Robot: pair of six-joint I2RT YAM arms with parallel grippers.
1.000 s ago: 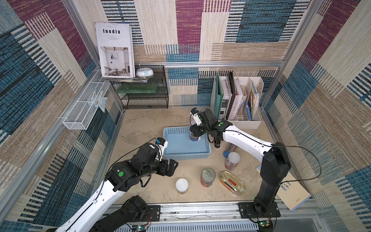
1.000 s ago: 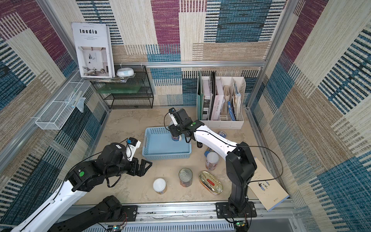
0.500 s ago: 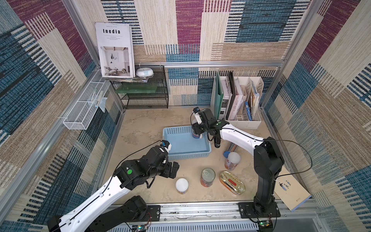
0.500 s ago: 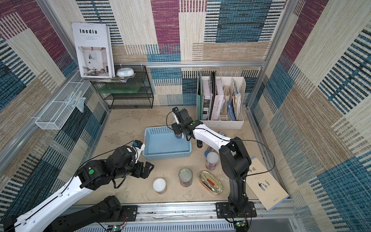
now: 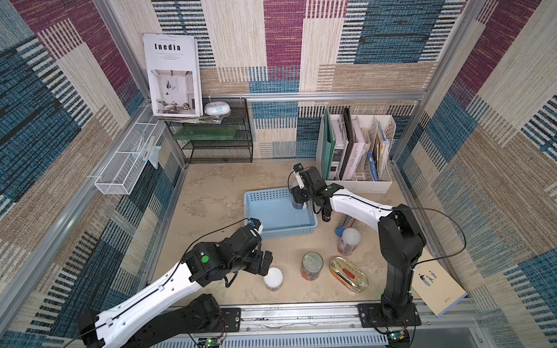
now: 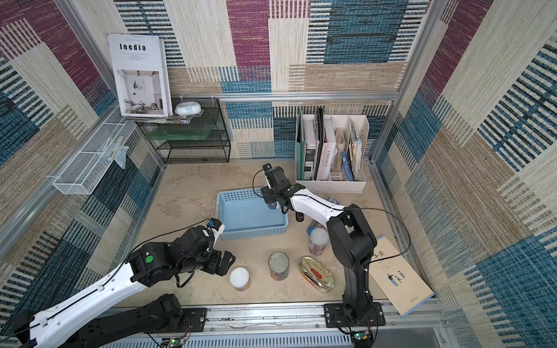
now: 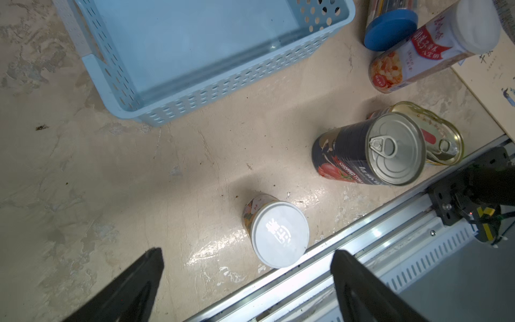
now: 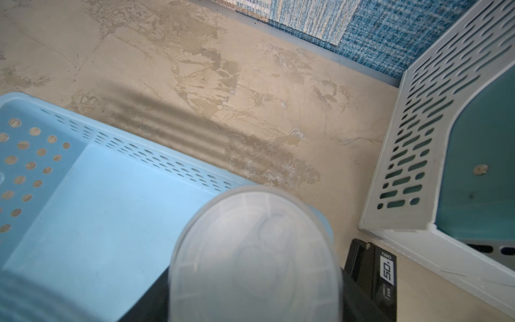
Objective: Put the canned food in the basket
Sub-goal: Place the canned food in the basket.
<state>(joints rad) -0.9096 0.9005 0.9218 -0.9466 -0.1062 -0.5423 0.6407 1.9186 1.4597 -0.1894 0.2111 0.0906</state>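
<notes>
Nearest the front rail, the left end effector [image 5: 265,264] is hovering well above the desk [image 5: 211,211] with its jaws spread wide and nothing between them. The front can [image 5: 273,278], white-lidded, is standing upright below the fingertips; the left wrist view shows it ahead of the two fingers, not yet between them.

To the right, the silver-topped tin [image 5: 312,265] is standing upright. The oval gold tin [image 5: 348,273] is lying flat just beside it. A book [image 5: 437,283] is lying at the desk's right edge.

Farther back, the right-hand can [image 5: 348,242], also white-lidded, is standing next to the cap of the blue-capped tube [image 5: 340,231], which is lying on the desk.

The basket [image 5: 283,233] is sitting mid-desk, well apart from these four cans.

At the basket's far right corner, the right end effector [image 5: 298,200] is clenching the held can [image 5: 297,205], which is inside the basket walls. Whether its base is touching the basket floor cannot be determined. A black stapler [image 5: 325,215] is lying just outside that corner. The white file organizer [image 5: 355,185] is standing behind it, against the rear wall.
</notes>
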